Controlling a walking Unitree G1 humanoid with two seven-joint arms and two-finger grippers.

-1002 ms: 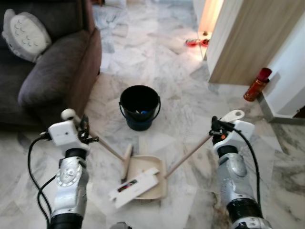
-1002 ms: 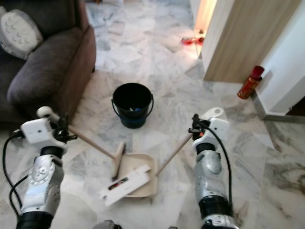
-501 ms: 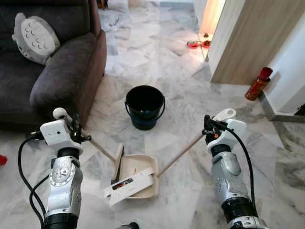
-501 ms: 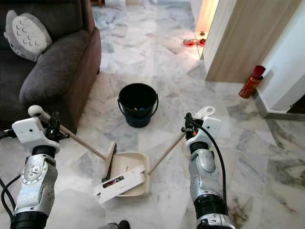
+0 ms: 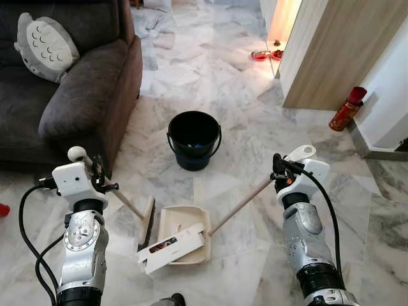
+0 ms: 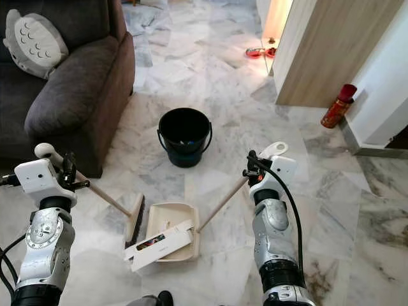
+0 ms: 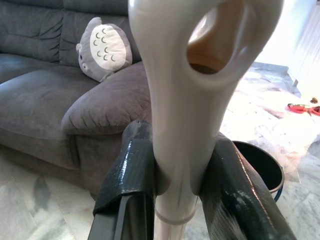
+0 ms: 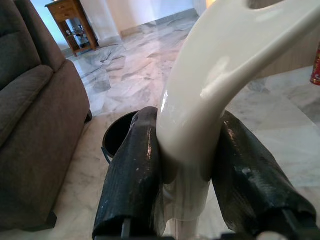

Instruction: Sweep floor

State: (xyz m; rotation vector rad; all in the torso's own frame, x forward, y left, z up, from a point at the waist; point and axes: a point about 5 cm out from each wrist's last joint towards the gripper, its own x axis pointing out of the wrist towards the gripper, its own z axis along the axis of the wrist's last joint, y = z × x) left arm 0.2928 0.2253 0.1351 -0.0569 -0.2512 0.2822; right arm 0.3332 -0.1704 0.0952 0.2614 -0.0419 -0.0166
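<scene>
Where the marble floor [image 5: 210, 76] runs between a dark grey sofa [image 5: 76, 102] on the robot's left and a wood-panelled wall [image 5: 331, 57] on its right, a black bucket [image 5: 194, 139] stands in the open, well ahead of both arms. A grey and white plush cushion [image 5: 43, 48] sits on the sofa seat, and a red canister [image 5: 346, 112] stands on the floor by the wall.

Nearer the robot, a cream dustpan [image 5: 185, 233] lies flat on the floor with a white flat carton [image 5: 173, 244] resting across its front edge. The brush [image 5: 146, 221] stands with its head on the floor just left of the pan — close beside it, bristles down.

The left gripper [image 7: 182, 170] is clamped on the pale top end of the brush handle, its black fingers [image 7: 131, 170] pressed against both sides. The right gripper [image 8: 185, 170] grips the looped cream end of the dustpan handle [image 5: 241, 205] the same way — fingers [image 8: 137, 165] tight on either side — and the wooden shaft slants down to the pan's right rear.
</scene>
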